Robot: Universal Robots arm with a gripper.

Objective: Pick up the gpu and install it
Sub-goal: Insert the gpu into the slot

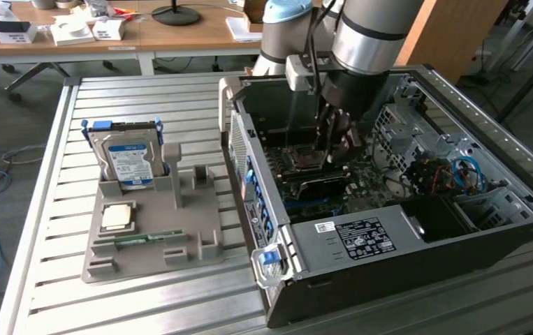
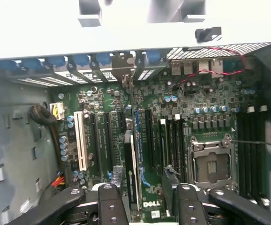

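Table (image 1: 52,209) of ribbed, dull-shining metal; holder (image 1: 154,241) of matt grey plastic; hard drive (image 1: 128,157) silver metal with a glossy blue-white paper label. Case (image 1: 490,209) of dark and bare grey sheet metal, perforated in places; motherboard (image 2: 154,98) green and glossy; pincer (image 2: 145,197) black, matt, with bright screw heads.

hard drive (image 1: 128,159): silver, blue-white label | tray (image 1: 149,230): grey | motherboard (image 2: 163,117): green | gpu (image 2: 131,173): dark
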